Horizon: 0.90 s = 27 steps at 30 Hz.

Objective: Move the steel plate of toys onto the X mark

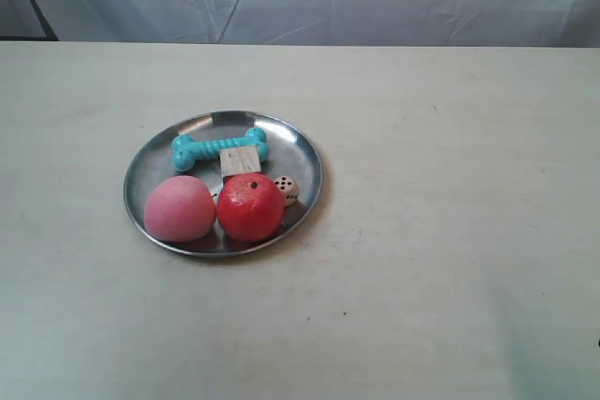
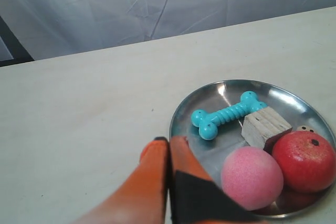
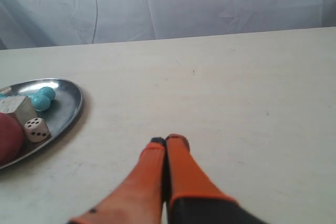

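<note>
1. Occlusion first: the white die sits partly behind the red apple in the exterior view. In the left wrist view you get only a sliver of it, between the apple and the wooden cube.
2. Right wrist view cuts the steel plate off at the picture edge. The apple is cropped, and only one end of the teal bone shows past the cube.
3. Left wrist view: the finger base covers part of the plate's rim.
4. Plate contents, exterior view: bone along the far side, cube just in front of it, die beside the cube. The apple and the pink ball sit side by side at the near side, touching.
5. Plate lies flat on the cream table, left of centre in the exterior view.
6. Left gripper: orange fingers pressed together, nothing held, tips well clear of the plate. It's high above the table.
7. Right gripper: fingers pressed together, empty, over bare table, apart from the plate.
</note>
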{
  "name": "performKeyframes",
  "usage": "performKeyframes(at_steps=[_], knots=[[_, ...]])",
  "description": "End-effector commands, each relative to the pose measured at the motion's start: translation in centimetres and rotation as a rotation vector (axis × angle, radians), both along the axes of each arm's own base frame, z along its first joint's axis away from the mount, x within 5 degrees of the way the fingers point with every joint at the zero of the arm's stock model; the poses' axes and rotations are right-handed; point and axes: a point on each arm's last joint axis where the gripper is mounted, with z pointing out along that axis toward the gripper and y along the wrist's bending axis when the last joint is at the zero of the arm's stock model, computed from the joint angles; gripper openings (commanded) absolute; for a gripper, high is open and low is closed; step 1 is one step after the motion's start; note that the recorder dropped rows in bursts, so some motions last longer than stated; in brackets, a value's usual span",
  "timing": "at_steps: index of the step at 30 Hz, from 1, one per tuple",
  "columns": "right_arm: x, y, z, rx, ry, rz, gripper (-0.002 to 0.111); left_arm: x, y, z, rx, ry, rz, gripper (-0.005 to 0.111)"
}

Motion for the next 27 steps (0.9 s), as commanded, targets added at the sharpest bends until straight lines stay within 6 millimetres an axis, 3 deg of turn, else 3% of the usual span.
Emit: performKeyframes(at_steps=[1, 16, 21, 23, 27], knots=[[0.0, 0.0, 0.0, 0.008, -0.006, -0.006, 0.0, -0.1, 0.1, 0.1, 0.002, -0.015, 0.007, 0.0], [0.0, 0.0, 0.0, 0.008, -0.006, -0.006, 0.0, -0.1, 0.1, 0.1, 0.002, -0.018, 0.007, 0.0], [0.0, 0.0, 0.0, 0.008, -0.006, -0.006, 0.0, -2.7, 0.5, 1.0, 0.072, -0.143, 0.015, 0.0], [0.0, 0.0, 0.0, 0.008, -0.006, -0.006, 0.0, -3.5, 1.1, 0.3, 0.21, -0.179, 0.035, 0.0], [0.0, 0.0, 0.0, 0.008, -0.006, -0.006, 0.0, -5.0, 1.9, -3.2, 0.253, -0.189, 0.117, 0.0]])
